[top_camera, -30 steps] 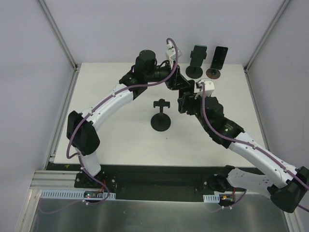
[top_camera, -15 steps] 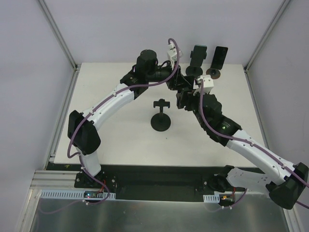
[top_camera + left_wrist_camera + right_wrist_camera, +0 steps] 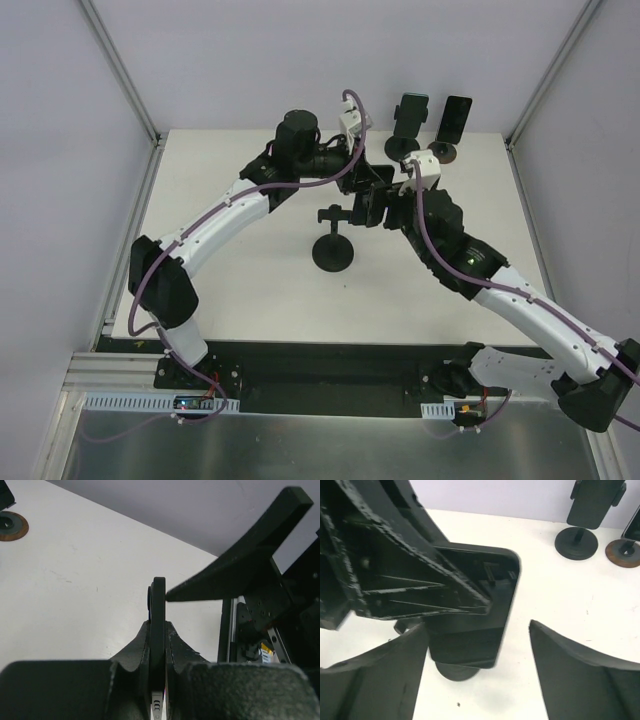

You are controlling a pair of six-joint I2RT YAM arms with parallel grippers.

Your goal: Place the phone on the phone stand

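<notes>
The phone (image 3: 485,605), a dark slab, hangs above the table with my left gripper (image 3: 158,630) shut on its flat faces; in the left wrist view I see it edge-on (image 3: 158,605). My right gripper (image 3: 477,625) is open around the phone's lower end, its left finger close to one edge and its right finger (image 3: 580,670) well apart from the other. The empty black phone stand (image 3: 333,248) stands at mid-table, just left of both grippers (image 3: 372,195); its round base (image 3: 457,671) shows under the phone.
Two other stands at the back hold phones: a black one (image 3: 405,148) and a brown-based one (image 3: 443,152). The arms cross closely over the middle of the table. Frame posts stand at the back corners.
My left jaws have closed onto the phone. The right jaws have widened slightly. Both grippers have barely moved sideways.
</notes>
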